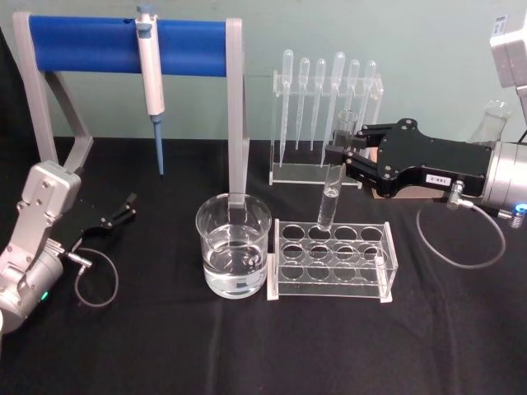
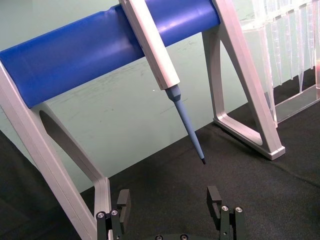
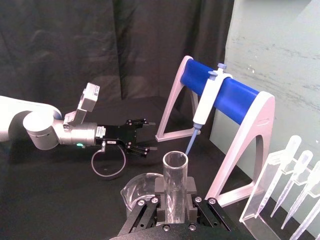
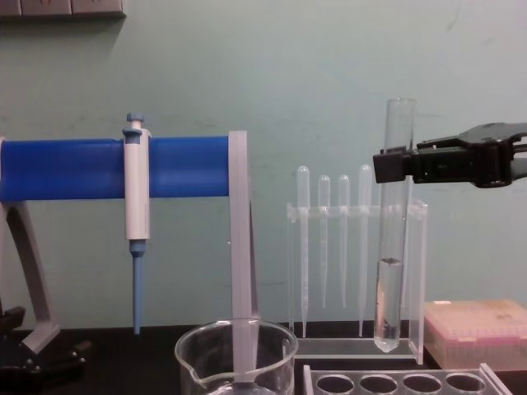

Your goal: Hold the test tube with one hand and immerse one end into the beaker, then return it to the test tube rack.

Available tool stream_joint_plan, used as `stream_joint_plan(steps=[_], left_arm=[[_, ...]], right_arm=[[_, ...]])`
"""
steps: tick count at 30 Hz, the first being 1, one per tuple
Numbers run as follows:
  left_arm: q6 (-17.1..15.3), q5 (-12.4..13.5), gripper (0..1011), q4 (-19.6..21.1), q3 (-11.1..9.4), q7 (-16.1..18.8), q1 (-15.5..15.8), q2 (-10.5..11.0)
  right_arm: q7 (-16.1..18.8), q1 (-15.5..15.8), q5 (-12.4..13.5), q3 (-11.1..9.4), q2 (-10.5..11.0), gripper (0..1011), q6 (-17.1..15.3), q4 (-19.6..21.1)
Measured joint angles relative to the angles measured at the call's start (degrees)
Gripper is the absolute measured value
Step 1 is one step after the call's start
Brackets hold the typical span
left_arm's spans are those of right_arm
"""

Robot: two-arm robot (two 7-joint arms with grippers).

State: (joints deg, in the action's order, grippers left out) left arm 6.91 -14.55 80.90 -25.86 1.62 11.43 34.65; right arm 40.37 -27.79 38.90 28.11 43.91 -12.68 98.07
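Note:
My right gripper is shut on the upper part of the test tube, holding it upright. In the chest view the test tube hangs with its rounded bottom just above the rack, a little clear liquid in its lower end, and the right gripper comes in from the right. The right wrist view looks down on the tube's open rim between the fingers. The beaker stands left of the rack, partly filled with water. My left gripper rests open at the far left of the table.
A clear test tube rack sits right of the beaker. Behind stand a blue-barred stand carrying a blue-and-white pipette and a holder of plastic pipettes. A pink box and a flask are at the right.

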Motion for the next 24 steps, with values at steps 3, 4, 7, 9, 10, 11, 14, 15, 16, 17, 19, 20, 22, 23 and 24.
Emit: stream_joint_plan(steps=[3,4,7,9,10,11,14,15,16,17,19,20,22,23,24], left_arm=[[0.0,0.0,1000,0.0,0.0,0.0,0.0,0.0],[0.0,0.0,1000,0.0,0.0,0.0,0.0,0.0],[0.0,0.0,1000,0.0,0.0,0.0,0.0,0.0],[0.0,0.0,1000,0.0,0.0,0.0,0.0,0.0],[0.0,0.0,1000,0.0,0.0,0.0,0.0,0.0],[0.0,0.0,1000,0.0,0.0,0.0,0.0,0.0],[0.0,0.0,1000,0.0,0.0,0.0,0.0,0.0],[0.0,0.0,1000,0.0,0.0,0.0,0.0,0.0],[0.0,0.0,1000,0.0,0.0,0.0,0.0,0.0],[0.0,0.0,1000,0.0,0.0,0.0,0.0,0.0],[0.0,0.0,1000,0.0,0.0,0.0,0.0,0.0],[0.0,0.0,1000,0.0,0.0,0.0,0.0,0.0],[0.0,0.0,1000,0.0,0.0,0.0,0.0,0.0],[0.0,0.0,1000,0.0,0.0,0.0,0.0,0.0],[0.0,0.0,1000,0.0,0.0,0.0,0.0,0.0]], right_arm=[[0.0,0.0,0.0,0.0,0.0,225,0.0,0.0],[0.0,0.0,0.0,0.0,0.0,225,0.0,0.0],[0.0,0.0,0.0,0.0,0.0,225,0.0,0.0],[0.0,0.0,0.0,0.0,0.0,225,0.0,0.0],[0.0,0.0,0.0,0.0,0.0,225,0.0,0.0],[0.0,0.0,0.0,0.0,0.0,225,0.0,0.0],[0.0,0.0,0.0,0.0,0.0,225,0.0,0.0],[0.0,0.0,0.0,0.0,0.0,225,0.0,0.0],[0.0,0.0,0.0,0.0,0.0,225,0.0,0.0],[0.0,0.0,0.0,0.0,0.0,225,0.0,0.0],[0.0,0.0,0.0,0.0,0.0,225,0.0,0.0],[0.0,0.0,0.0,0.0,0.0,226,0.0,0.0],[0.0,0.0,0.0,0.0,0.0,225,0.0,0.0],[0.0,0.0,0.0,0.0,0.0,226,0.0,0.0],[0.0,0.0,0.0,0.0,0.0,226,0.0,0.0]])
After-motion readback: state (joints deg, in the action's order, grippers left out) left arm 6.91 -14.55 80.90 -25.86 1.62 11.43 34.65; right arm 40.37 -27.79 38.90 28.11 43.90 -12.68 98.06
